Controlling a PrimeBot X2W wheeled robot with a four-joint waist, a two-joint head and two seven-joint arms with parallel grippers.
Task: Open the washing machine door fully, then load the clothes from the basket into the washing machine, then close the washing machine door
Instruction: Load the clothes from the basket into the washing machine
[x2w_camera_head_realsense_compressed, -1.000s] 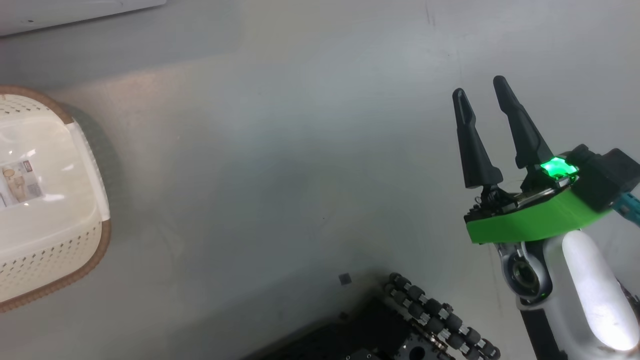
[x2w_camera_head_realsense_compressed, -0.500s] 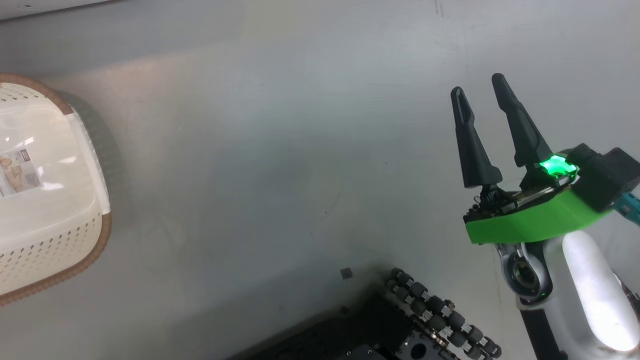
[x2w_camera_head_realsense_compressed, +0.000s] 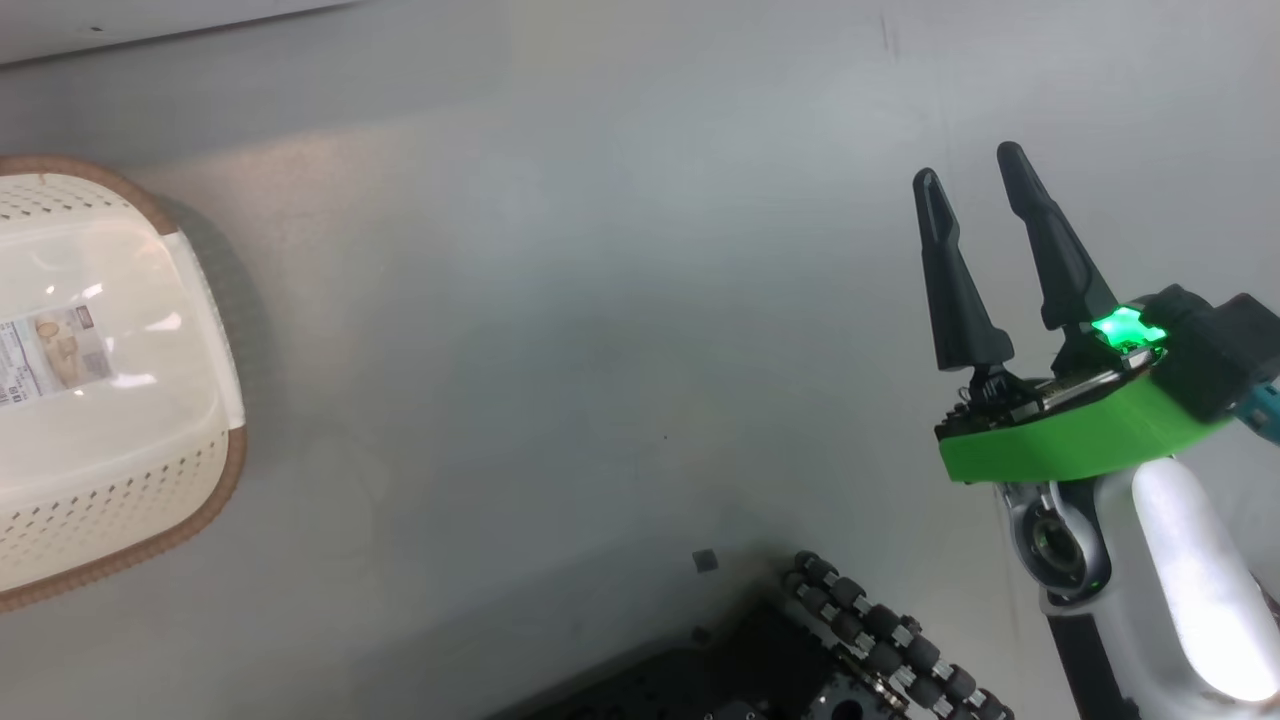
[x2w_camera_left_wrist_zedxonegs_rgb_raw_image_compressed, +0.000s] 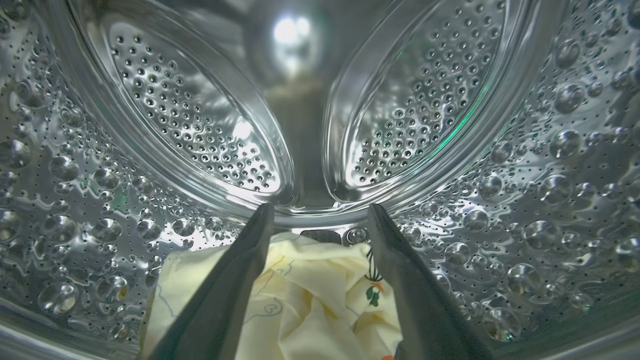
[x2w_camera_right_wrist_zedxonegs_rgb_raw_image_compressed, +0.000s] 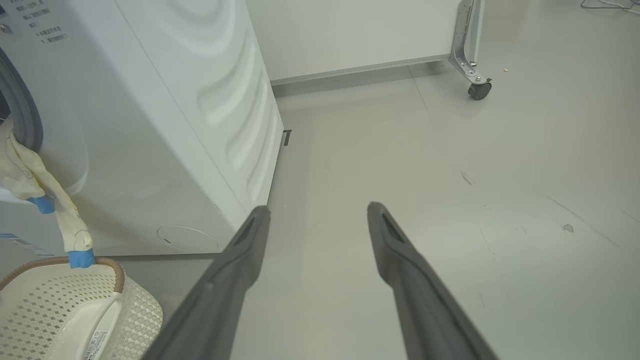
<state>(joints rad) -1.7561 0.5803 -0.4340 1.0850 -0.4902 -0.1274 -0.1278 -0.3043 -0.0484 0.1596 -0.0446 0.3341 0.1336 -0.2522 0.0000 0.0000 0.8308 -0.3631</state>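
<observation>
Right pincer (x2w_camera_head_realsense_compressed: 968, 165): jaws parted, nothing between them, held above the floor (x2w_camera_head_realsense_compressed: 550, 300). Beneath it, the robot's black wheeled base (x2w_camera_head_realsense_compressed: 880, 640) shows two rows of rollers.

Left pincer (x2w_camera_left_wrist_zedxonegs_rgb_raw_image_compressed: 320, 210): inside the steel drum (x2w_camera_left_wrist_zedxonegs_rgb_raw_image_compressed: 175, 125), jaws spread. The clothes (x2w_camera_left_wrist_zedxonegs_rgb_raw_image_compressed: 310, 300), pale yellow with faint line prints, lie crumpled on the drum bottom under and between the fingers, not pinched. The number of garments in this bundle cannot be told.

Floor: smooth pale grey, glossy, lightly scuffed and marked.

One basket (x2w_camera_head_realsense_compressed: 120, 480) stands on the floor to the robot's left, just beside the front of the washing machine (x2w_camera_right_wrist_zedxonegs_rgb_raw_image_compressed: 150, 125), its bottom label in plain sight.

One garment (x2w_camera_right_wrist_zedxonegs_rgb_raw_image_compressed: 30, 170) with blue cuffs hangs out of the machine's opening down the white front; its lower cuff reaches the basket's brown rim.

One washing machine, white, with a ribbed side panel. Beyond it: a white wall (x2w_camera_right_wrist_zedxonegs_rgb_raw_image_compressed: 350, 30) with a grey skirting, and one metal leg on a single castor (x2w_camera_right_wrist_zedxonegs_rgb_raw_image_compressed: 479, 90).
</observation>
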